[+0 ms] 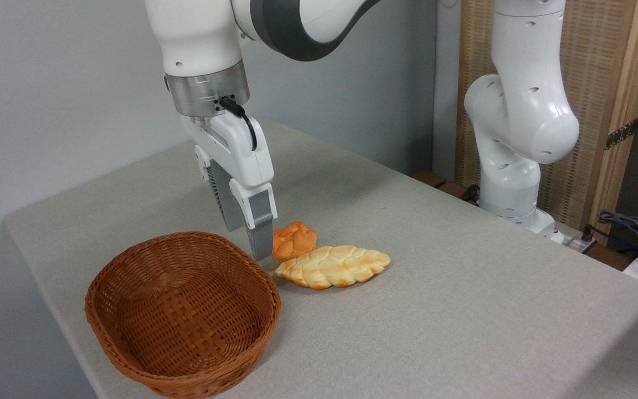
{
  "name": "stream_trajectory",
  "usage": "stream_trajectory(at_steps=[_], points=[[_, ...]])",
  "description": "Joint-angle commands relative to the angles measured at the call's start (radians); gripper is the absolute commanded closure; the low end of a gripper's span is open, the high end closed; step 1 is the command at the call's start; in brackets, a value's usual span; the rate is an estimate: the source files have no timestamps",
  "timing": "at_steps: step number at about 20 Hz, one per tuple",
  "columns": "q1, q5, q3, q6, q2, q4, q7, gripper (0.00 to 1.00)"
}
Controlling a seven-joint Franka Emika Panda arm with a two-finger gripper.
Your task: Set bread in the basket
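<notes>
The bread, a small orange-brown knotted bun, lies on the grey table just behind a longer loaf. The brown wicker basket sits at the front left with nothing in it. My gripper points down from well above the table. Its near finger appears right at the bun's left side in the image, and I cannot tell whether they touch. The other finger is farther back on the left. The jaws are open with nothing between them.
A pale golden braided loaf lies against the bun's front side, to the right of the basket. The arm's white base stands off the table's far right edge, with cables beside it. The table's left edge runs close to the basket.
</notes>
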Motion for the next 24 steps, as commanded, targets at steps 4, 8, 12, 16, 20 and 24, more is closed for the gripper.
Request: stream_trajectory(at_steps=[4,8,12,16,20,24], points=[[0.100,0.000,-0.073,-0.007,-0.010,0.001,0.004,0.00],[0.213,-0.009,-0.185,-0.007,-0.010,0.001,0.005,0.00],[0.256,-0.023,-0.221,-0.009,-0.010,0.001,0.007,0.00],[0.325,-0.023,-0.290,-0.009,-0.010,0.001,0.007,0.00],[0.325,-0.021,-0.288,-0.011,-0.010,0.001,0.007,0.00],[0.325,-0.021,-0.288,-0.014,-0.010,0.001,0.007,0.00]])
